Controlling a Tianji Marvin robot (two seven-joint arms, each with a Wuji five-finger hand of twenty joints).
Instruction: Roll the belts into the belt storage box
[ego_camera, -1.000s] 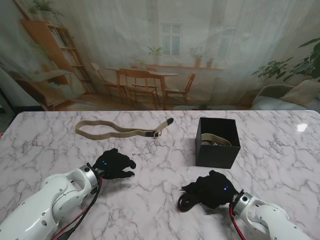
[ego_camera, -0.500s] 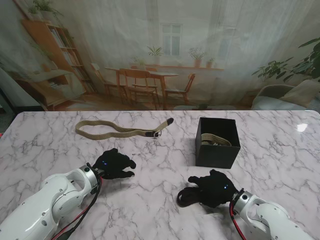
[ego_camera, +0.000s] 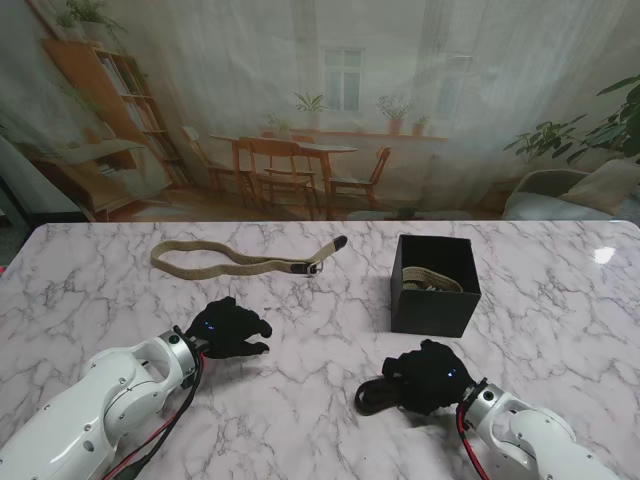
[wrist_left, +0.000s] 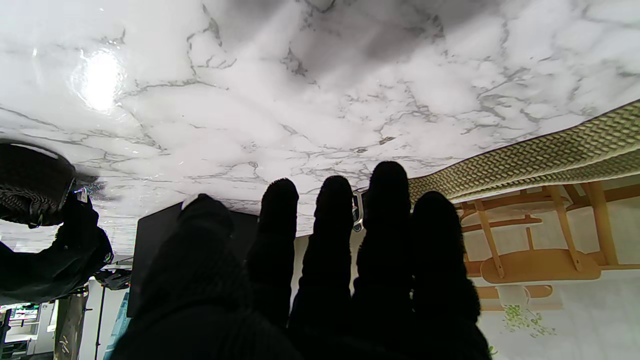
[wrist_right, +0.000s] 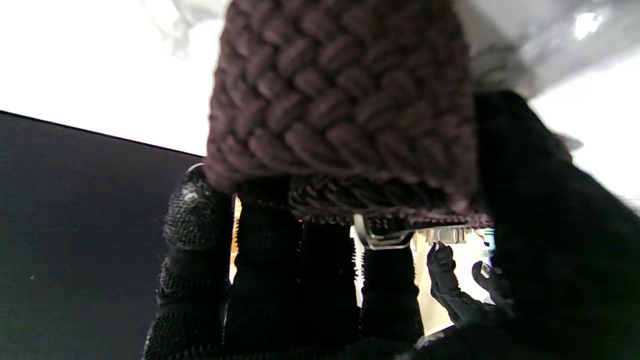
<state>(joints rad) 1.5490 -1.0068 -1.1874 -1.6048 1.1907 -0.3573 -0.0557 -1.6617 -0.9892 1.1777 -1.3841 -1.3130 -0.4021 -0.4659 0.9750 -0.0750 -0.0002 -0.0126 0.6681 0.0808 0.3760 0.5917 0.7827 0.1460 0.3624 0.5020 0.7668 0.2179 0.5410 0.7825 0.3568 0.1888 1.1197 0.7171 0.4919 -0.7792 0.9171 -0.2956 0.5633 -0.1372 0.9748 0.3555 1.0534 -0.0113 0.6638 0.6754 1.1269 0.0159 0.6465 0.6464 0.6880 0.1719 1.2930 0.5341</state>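
Note:
A dark brown woven belt (ego_camera: 372, 397) is rolled up under my right hand (ego_camera: 428, 378), near the table's front. In the right wrist view the belt roll (wrist_right: 345, 115) fills the frame, with the fingers (wrist_right: 260, 280) and thumb closed around it. The black storage box (ego_camera: 434, 283) stands just beyond that hand, with a tan rolled belt (ego_camera: 432, 280) inside. A tan belt (ego_camera: 240, 262) lies stretched out at the far left; in the left wrist view this tan belt (wrist_left: 540, 155) runs past my fingers. My left hand (ego_camera: 228, 327) hovers over bare marble, holding nothing, fingers apart.
The marble table (ego_camera: 320, 330) spreads under everything, its far edge meeting a printed room backdrop. The black box's side wall (wrist_right: 75, 225) looms close in the right wrist view.
My right hand has shifted a little with the dark belt roll, turning it slightly on the table. The left hand and the tan belt have stayed still.

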